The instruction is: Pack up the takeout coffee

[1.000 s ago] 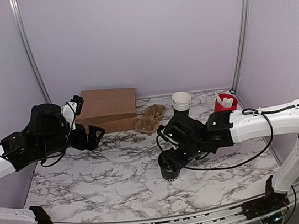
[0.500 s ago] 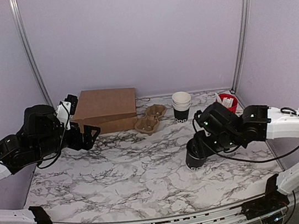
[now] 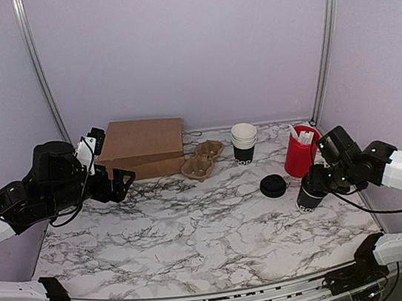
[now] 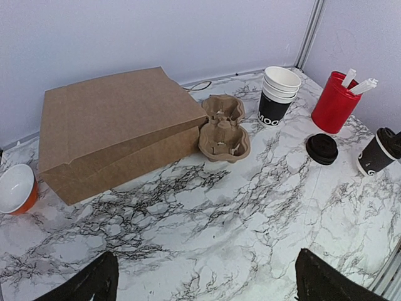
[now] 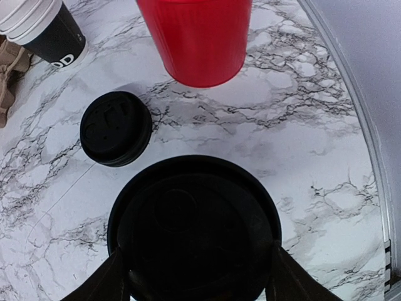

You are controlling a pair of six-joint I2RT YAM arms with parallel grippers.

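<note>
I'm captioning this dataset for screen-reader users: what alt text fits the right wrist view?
The right gripper clasps a lidded black cup from above, over a marble table. Beyond it sit a loose black lid, a red tub and stacked cups.

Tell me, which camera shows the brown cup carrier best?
Left wrist view: the pulp cup carrier sits whole, both wells visible. The top external view shows it small; the right wrist view catches only a brown sliver.
</note>
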